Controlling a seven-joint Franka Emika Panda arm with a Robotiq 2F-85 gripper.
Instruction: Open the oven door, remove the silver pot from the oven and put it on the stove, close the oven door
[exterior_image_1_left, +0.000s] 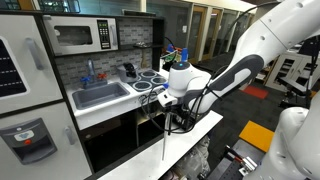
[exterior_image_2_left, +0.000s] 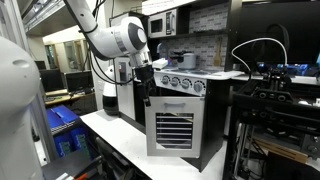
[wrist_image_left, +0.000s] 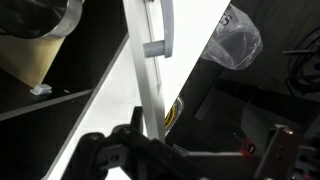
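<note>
**Hand wide open at the edge of the oven door**

My hand (exterior_image_2_left: 145, 92) hangs in front of the toy kitchen, pointing down, just below the level of the stove (exterior_image_1_left: 150, 77) and its row of round knobs (exterior_image_2_left: 181, 86). The fingers are spread wide and they grip nothing.

In an exterior view the oven door (exterior_image_2_left: 172, 128), white with a grey slatted window, stands upright under the knobs. The hand is just beside the door's edge on the arm's side. From that angle I cannot tell whether the door is fully shut or a little ajar. In an exterior view a thin pale edge (exterior_image_1_left: 165, 145) runs down from under the hand towards the white tabletop (exterior_image_2_left: 110, 135). I cannot say for sure that it belongs to the door.

In the wrist view a white panel (wrist_image_left: 142, 95), seen almost edge-on, runs from the top of the picture down to my hand. It carries a pale handle (wrist_image_left: 160, 30) near the top, with dark space on both sides. My dark fingers (wrist_image_left: 105, 150) stand well apart at the bottom, on either side of the panel's edge, and I cannot tell whether they touch it.

I can make out the silver pot on the stove in an exterior view. The grey sink (exterior_image_1_left: 100, 95) lies beside the stove, with the microwave (exterior_image_1_left: 80, 36) above it.
</note>
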